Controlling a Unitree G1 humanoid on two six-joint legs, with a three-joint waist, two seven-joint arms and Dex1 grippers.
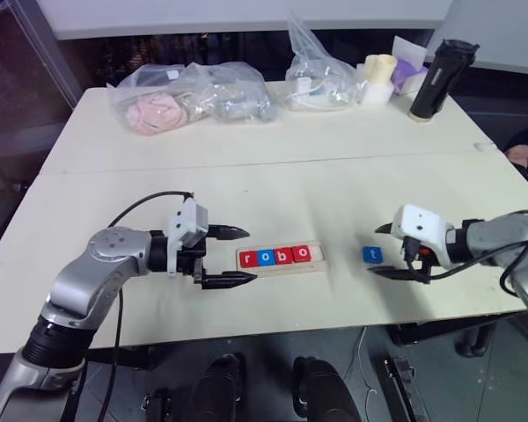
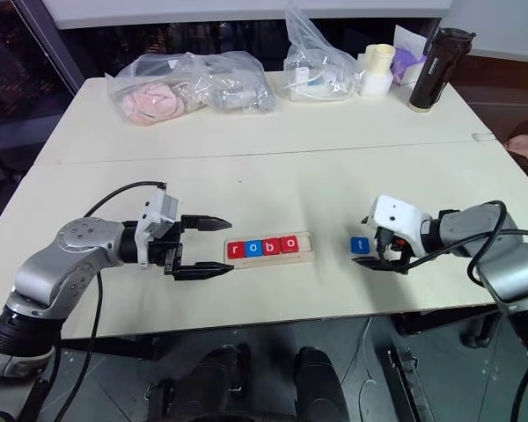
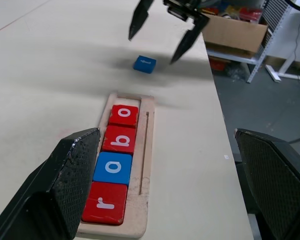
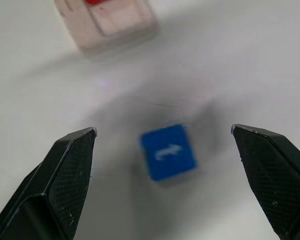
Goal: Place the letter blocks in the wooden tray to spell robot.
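Note:
The wooden tray [image 1: 280,266] lies near the table's front edge and holds a row of letter blocks: red r [image 3: 105,202], blue o [image 3: 113,167], red b [image 3: 121,139] and red o [image 3: 124,115]. The slot at its right end is empty. A blue t block [image 1: 372,254] lies flat on the table, a short way right of the tray. My right gripper [image 1: 378,251] hangs open just above the t block [image 4: 168,151], with one finger on each side and no contact. My left gripper [image 1: 245,256] is open at the tray's left end and holds nothing.
Along the table's back edge sit clear plastic bags [image 1: 194,95] of soft items, another bag [image 1: 321,75], a pale cup stack [image 1: 378,77] and a black bottle [image 1: 440,79]. The table's front edge [image 1: 273,334] runs close below the tray.

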